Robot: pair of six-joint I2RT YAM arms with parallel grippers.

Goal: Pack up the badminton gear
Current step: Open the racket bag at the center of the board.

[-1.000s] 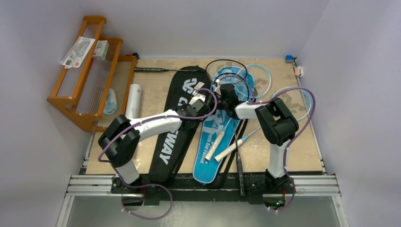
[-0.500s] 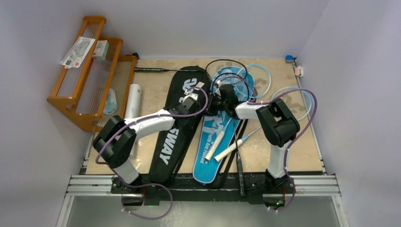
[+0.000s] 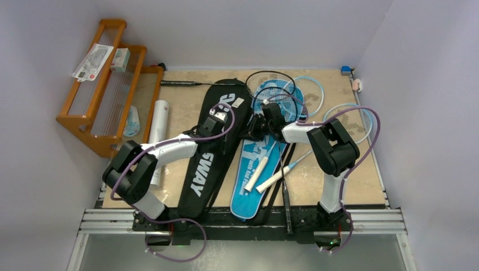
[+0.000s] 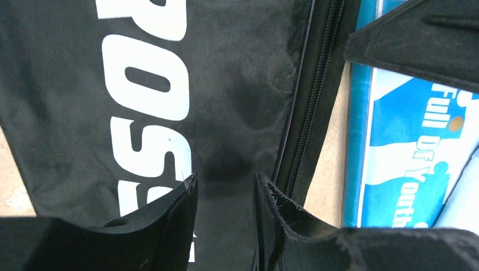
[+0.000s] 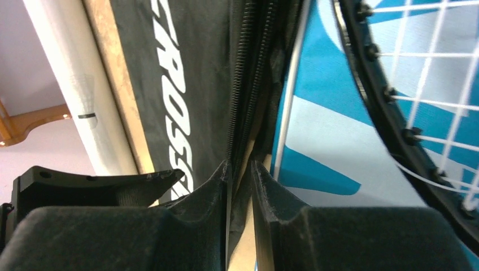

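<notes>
With the zipper edge of the black cover (image 3: 210, 155) pinched in the right claw (image 5: 242, 169), opening is judged underway; fabric below the narrowly parted, empty left claw (image 4: 225, 189) should be gripped next.

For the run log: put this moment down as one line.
left jaws: open, over black cover | right jaws: shut on its zipper edge | rackets: not yet packed

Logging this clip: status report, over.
Left gripper open above black cover. Right gripper shut on its zipper edge. Rackets unpacked atop blue cover.
</notes>
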